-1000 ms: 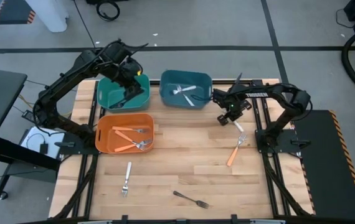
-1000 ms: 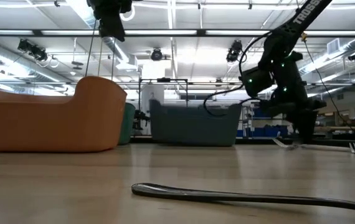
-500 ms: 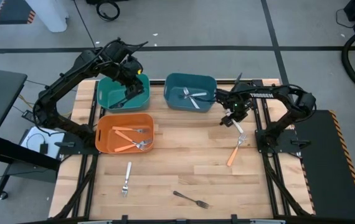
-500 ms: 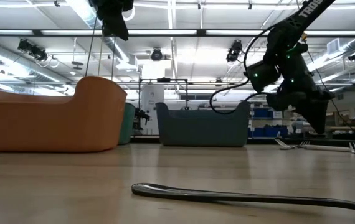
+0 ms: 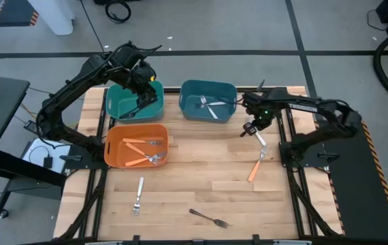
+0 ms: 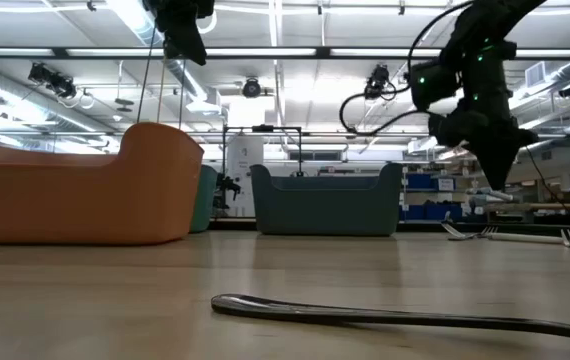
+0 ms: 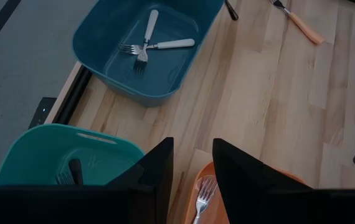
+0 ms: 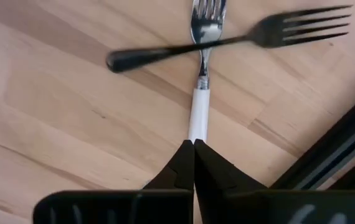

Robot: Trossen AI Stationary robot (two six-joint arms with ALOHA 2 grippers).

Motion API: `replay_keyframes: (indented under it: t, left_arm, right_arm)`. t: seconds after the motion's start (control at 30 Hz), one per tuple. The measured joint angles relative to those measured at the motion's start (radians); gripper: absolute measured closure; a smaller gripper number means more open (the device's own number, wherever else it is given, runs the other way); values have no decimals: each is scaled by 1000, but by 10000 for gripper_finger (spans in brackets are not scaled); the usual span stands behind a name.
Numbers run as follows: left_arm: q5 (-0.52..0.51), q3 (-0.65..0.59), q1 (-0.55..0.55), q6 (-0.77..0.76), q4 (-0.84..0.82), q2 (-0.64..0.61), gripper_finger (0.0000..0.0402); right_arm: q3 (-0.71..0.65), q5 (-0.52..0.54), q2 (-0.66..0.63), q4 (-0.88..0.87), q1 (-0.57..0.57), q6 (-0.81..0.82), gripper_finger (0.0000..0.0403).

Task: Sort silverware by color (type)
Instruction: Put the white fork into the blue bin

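Wooden counter (image 5: 201,177) carries three bins sorting forks by type: white-handled ones in the dark teal bin (image 5: 207,101), orange-handled in the orange bin (image 5: 136,145). Right pincer (image 5: 250,126) hovers, clenched and empty, above a white-handled fork (image 8: 198,93) crossed by a black fork (image 8: 227,42), probably lining up a pick. Left pincer (image 7: 190,168), parted and empty, waits over the green bin (image 5: 135,100).
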Motion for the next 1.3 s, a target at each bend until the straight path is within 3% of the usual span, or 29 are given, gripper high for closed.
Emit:
replay_keyframes:
  t: [0.27, 0.43, 0.6, 0.7, 0.87, 0.97, 1.17, 1.3]
  left_arm:
    - [0, 0, 0, 0, 0, 0, 280]
    - [0, 0, 0, 0, 0, 0, 280]
    - [0, 0, 0, 6, 1, 0, 280]
    - [0, 0, 0, 8, 1, 0, 280]
    - [0, 0, 0, 12, 16, 0, 280]
    - [0, 0, 0, 12, 20, 0, 280]
    - [0, 0, 0, 11, 19, 0, 280]
    - [0, 0, 0, 11, 19, 0, 280]
  right_arm:
    - [1, -39, -73, -54, 18, 31, 377]
    - [-23, 10, -69, -98, -15, 287, 380]
    - [-80, 37, -70, -8, -67, 423, 393]
    - [-118, 84, -70, 97, -94, 500, 395]
    - [-139, 8, -70, 456, -127, 523, 390]
    - [-135, 39, -70, 628, -139, 526, 390]
    - [-135, 83, -26, 734, -179, 552, 398]
    - [-135, 23, 44, 877, -186, 552, 394]
